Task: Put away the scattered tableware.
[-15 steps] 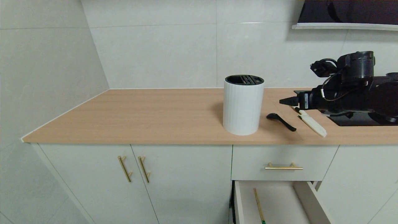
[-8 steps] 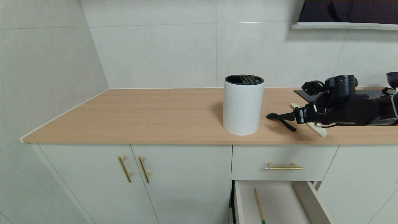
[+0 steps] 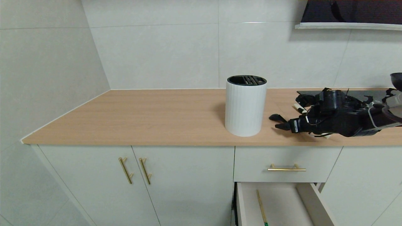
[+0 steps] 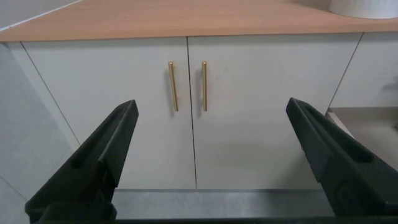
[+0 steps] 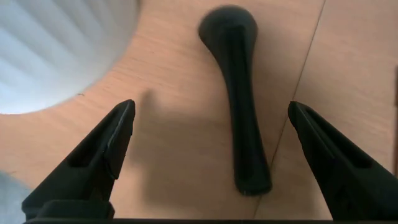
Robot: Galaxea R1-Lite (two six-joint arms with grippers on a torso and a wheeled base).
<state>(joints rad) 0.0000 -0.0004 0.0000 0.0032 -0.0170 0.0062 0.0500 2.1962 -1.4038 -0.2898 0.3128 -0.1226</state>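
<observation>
Mid-right of the frame, the right gripper (image 3: 281, 126) stands spread wide over the spoon (image 3: 275, 117). It looks light, stiff, slick: best pinched mid-handle. The left gripper (image 4: 211, 109) gapes too.

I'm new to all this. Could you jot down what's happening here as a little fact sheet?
Place: wooden counter
Right gripper: low over the counter, fingers open on either side of the black spoon
Left gripper: open, facing the cabinet doors
Beside the spoon: white ribbed holder
Below: open drawer with a thin stick
</observation>
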